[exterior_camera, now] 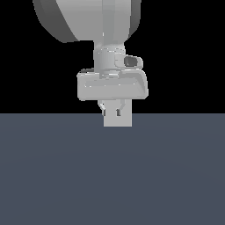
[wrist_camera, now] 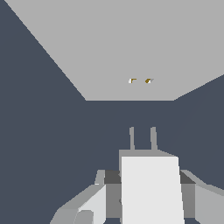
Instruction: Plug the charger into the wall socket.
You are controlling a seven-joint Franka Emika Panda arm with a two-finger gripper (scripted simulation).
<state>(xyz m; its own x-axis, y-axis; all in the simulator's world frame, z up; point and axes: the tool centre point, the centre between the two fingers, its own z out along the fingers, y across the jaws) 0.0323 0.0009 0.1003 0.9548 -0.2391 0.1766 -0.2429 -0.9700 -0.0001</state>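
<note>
Two thin grey prongs (wrist_camera: 142, 139) project from the small white-grey cube charger (wrist_camera: 151, 188), clamped between the pale grey gripper (wrist_camera: 144, 192) fingers; they aim at twelve o'clock toward the flat pale grey square wall socket (wrist_camera: 131, 48); its two orange holes (wrist_camera: 140, 81) sit dead ahead, well apart from the prongs, so I judge a straight push remains.

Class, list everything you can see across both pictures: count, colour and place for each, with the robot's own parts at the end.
charger: one, white-grey block with two thin prongs, held in the claw, prongs pointing toward the wall socket, apart from it.
wall socket: one, pale grey flat plate with two tiny orange dots, ahead of the charger in the wrist view.
floor: one, dark blue-grey, under everything.
arm: one, grey-white, reaching down from the top of the exterior view.
claw: one, light grey, shut on the charger.
</note>
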